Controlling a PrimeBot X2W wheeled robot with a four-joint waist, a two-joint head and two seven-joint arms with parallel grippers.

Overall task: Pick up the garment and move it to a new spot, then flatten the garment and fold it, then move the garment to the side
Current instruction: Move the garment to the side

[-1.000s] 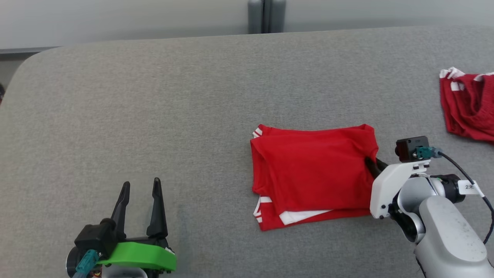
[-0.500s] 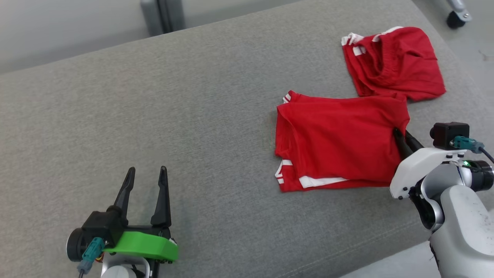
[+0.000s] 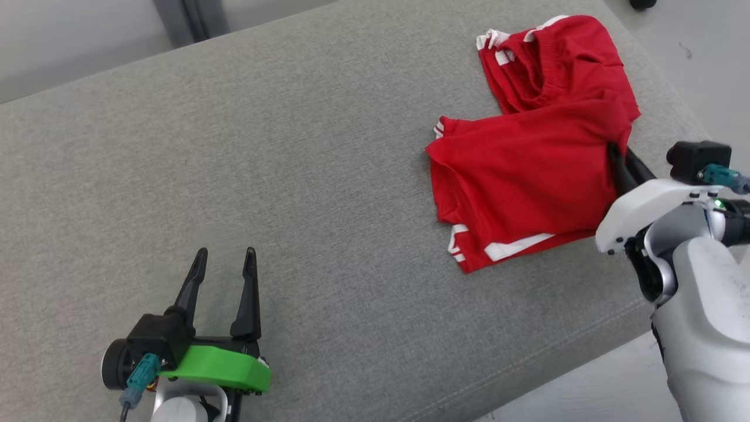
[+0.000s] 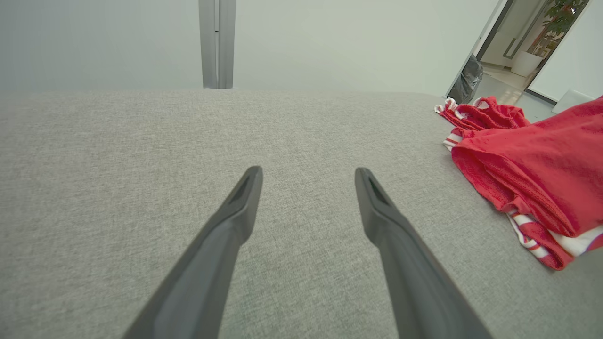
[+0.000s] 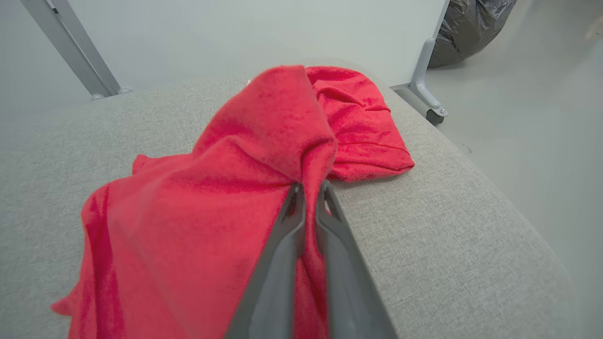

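The work area is a pale-walled room with a light grey floor. A broad bench [image 3: 328,146] covered in grey woven fabric spans most of the head view.

The folded red garment with white stripe trim [image 3: 521,176] lies on the right-hand part of the bench, near the bench's right edge. White bands show at its near-left corner. Its far edge meets a second red garment with white trim [image 3: 556,58], which lies crumpled at the far right corner of the bench.

The right end effector [image 3: 615,155] is clamped on the right edge of the folded red garment. In the right wrist view the two dark fingers [image 5: 282,245] stand nearly together, with cloth bunched and raised at their tips. The rest of the garment lies on the bench.

The left end effector [image 3: 226,253] is at the lower left, above bare bench fabric. Its fingers are spread wide and hold nothing. It is well apart from both garments. A green bracket [image 3: 217,369] sits at its wrist.
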